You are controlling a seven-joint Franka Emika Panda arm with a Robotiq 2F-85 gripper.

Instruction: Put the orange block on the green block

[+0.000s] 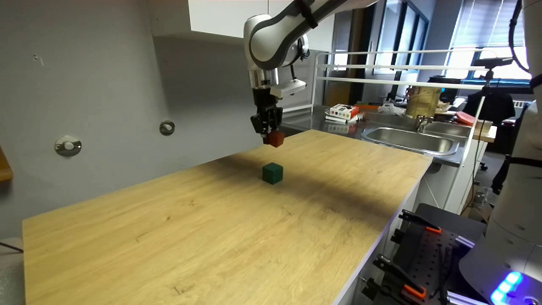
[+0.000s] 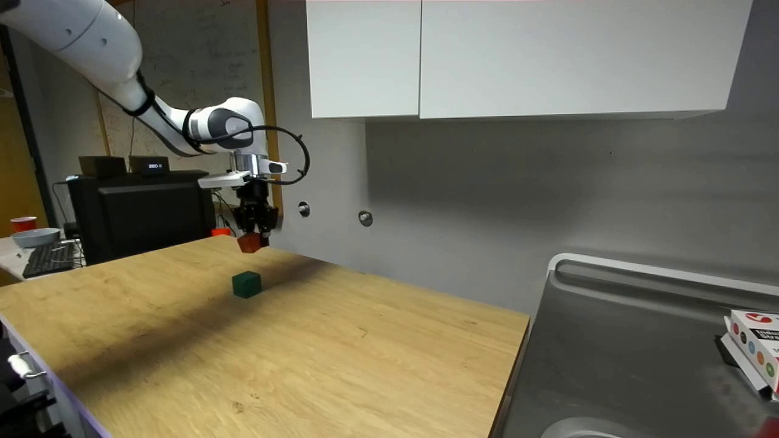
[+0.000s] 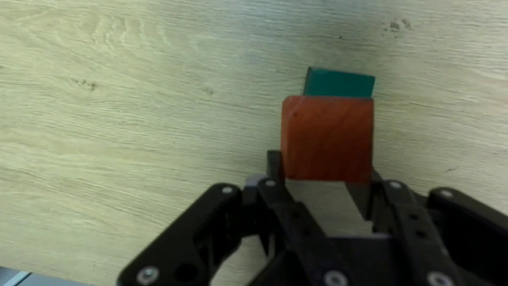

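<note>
The orange block [image 1: 277, 139] is a small reddish-orange cube held up in the air; it also shows in an exterior view [image 2: 249, 243] and in the wrist view [image 3: 327, 137]. My gripper [image 3: 326, 167] is shut on it, one finger on each side, and points down in both exterior views. The green block [image 1: 272, 173], a dark green cube, sits on the wooden table, also in an exterior view [image 2: 246, 285]. A visible gap lies between the raised orange block and the green block. In the wrist view the orange block hides most of the green block [image 3: 339, 83].
The wooden tabletop [image 1: 190, 237] runs along a grey wall [image 1: 93, 106]. White cupboards [image 2: 548, 61] hang above. A metal counter [image 2: 608, 359] with a sink [image 1: 410, 140] and a small box [image 1: 344, 111] adjoins the table. A black monitor [image 2: 152, 213] stands behind the table.
</note>
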